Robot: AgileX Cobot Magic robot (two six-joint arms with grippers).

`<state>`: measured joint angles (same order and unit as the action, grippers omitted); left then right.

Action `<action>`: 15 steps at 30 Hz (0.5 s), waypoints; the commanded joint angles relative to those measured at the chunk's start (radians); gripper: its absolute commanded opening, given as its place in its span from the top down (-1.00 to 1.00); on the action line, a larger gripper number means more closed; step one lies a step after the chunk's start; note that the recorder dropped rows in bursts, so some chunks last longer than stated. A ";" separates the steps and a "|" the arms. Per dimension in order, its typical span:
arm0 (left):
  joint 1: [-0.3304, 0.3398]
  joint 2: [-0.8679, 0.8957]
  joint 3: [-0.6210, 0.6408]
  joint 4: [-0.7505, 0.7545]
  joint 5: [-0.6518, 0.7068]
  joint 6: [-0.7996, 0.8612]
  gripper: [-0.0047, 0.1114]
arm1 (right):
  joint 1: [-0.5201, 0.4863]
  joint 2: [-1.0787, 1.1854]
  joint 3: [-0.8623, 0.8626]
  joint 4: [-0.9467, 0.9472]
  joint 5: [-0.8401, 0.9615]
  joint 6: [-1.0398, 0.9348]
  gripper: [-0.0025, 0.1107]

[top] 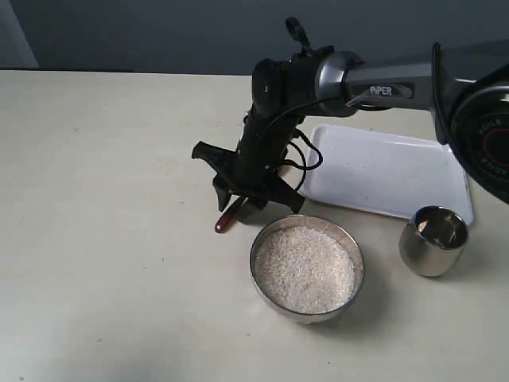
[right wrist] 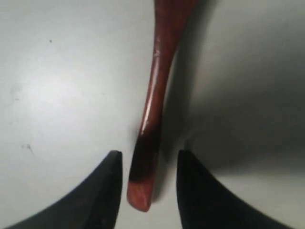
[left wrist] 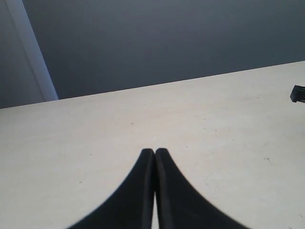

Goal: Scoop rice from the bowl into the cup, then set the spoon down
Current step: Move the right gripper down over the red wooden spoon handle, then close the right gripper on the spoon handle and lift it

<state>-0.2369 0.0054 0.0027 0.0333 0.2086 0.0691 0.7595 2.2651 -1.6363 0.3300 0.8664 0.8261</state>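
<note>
The steel bowl [top: 348, 256] stands near the front middle of the table, filled with white rice [top: 304, 267]. To its right is the small steel cup [top: 433, 240]. The reddish-brown wooden spoon [top: 227, 217] [right wrist: 155, 102] lies on the table left of the bowl, mostly hidden under the right arm. My right gripper [top: 238, 208] [right wrist: 148, 179] is low over it, open, its fingers on either side of the handle's end with gaps on both sides. The left gripper [left wrist: 155, 151] is shut on nothing over bare table, out of the exterior view.
A white tray [top: 382, 171] lies at the back right, behind the bowl and cup. The right arm [top: 318, 83] reaches from the right edge across the tray. A dark wall runs along the table's far edge.
</note>
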 commanded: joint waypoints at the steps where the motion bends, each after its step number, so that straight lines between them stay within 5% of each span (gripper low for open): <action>1: -0.005 -0.005 -0.003 -0.003 -0.005 -0.005 0.91 | -0.002 -0.004 -0.004 0.014 -0.009 -0.017 0.58; 15: -0.005 -0.005 -0.003 -0.003 -0.005 -0.005 0.91 | -0.002 0.036 -0.004 0.041 0.111 -0.001 0.59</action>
<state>-0.2369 0.0054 0.0027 0.0333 0.2086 0.0691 0.7595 2.2805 -1.6426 0.3626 0.9277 0.8219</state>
